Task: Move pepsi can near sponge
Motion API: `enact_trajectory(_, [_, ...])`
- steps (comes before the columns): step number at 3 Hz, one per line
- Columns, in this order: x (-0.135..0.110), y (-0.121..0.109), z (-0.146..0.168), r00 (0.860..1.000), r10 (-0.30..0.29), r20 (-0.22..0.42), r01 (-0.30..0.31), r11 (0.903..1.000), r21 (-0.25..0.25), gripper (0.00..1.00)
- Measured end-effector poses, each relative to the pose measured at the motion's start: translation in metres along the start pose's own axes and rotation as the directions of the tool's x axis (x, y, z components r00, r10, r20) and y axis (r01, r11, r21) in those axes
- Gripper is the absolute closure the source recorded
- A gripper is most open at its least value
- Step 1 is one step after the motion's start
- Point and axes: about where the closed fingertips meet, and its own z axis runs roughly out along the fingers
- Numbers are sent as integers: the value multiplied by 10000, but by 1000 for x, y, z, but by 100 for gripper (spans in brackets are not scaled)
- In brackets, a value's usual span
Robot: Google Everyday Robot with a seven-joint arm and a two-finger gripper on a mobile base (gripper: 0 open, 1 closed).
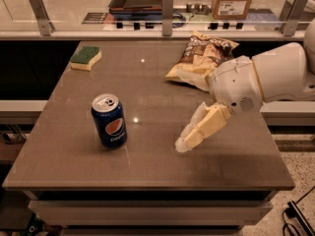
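The pepsi can [109, 121] stands upright on the brown table [147, 166], left of centre near the front. The sponge [85, 57], green on top with a pale yellow base, lies at the table's far left corner. My gripper [187, 140] hangs from the white arm [266, 80] that comes in from the right. It is above the table, to the right of the can and well apart from it, with its pale fingers [206, 124] pointing down and left. It holds nothing.
A crinkled yellow-brown chip bag [202, 58] lies at the far right of the table, just behind the arm. A glass rail with metal posts [167, 6] runs along the back edge. Cables [295, 218] lie on the floor at the right.
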Motion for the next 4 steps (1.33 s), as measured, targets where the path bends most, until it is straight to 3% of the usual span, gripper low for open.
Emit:
enact_trajectory(2, [-1,-3,0,9999,15,139,-15,10000,32,0])
enact_trajectory(4, [0,-20,33,9908,-104,1350,112,9999,-51,0])
